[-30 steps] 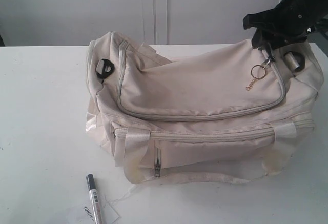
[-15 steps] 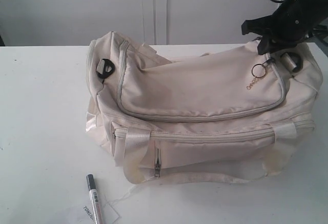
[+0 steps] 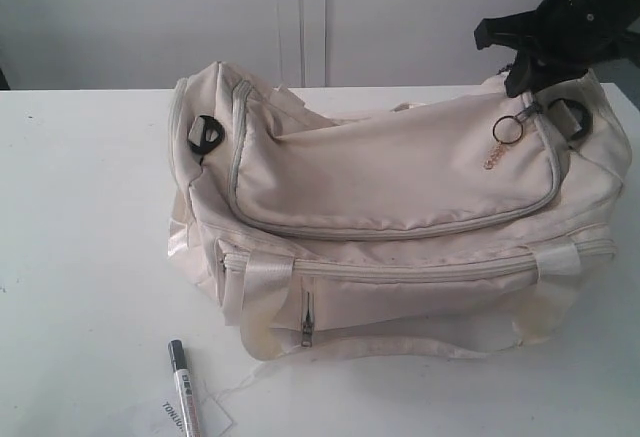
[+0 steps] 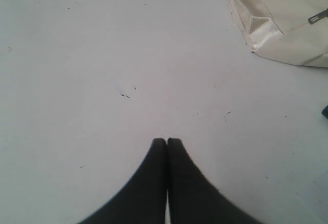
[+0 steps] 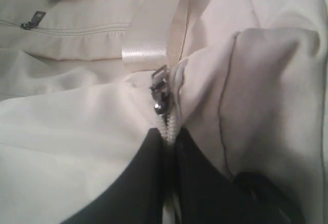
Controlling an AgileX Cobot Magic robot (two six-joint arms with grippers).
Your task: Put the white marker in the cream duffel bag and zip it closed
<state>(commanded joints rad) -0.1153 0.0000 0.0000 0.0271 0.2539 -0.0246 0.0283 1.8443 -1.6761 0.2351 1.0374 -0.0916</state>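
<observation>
Duffel bag (image 3: 400, 217) on the table (image 3: 80, 257), marker (image 3: 182, 387) in front.
The bag lies across the table's middle. The marker lies before its left end, on a paper tag (image 3: 215, 417). The right gripper (image 5: 168, 134) sits atop the bag's right end, and the left gripper (image 4: 167, 141) hangs over the table beside the bag.

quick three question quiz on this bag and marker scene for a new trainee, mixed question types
1. Relative to the cream duffel bag, where does the white marker lie?
A) inside it
B) on the table, outside it
C) on top of it
2. True or false: the left pincer is shut and empty.
3. Fill in: the right pincer pinches the bag's top ____.

Key
1. B
2. True
3. zipper
</observation>
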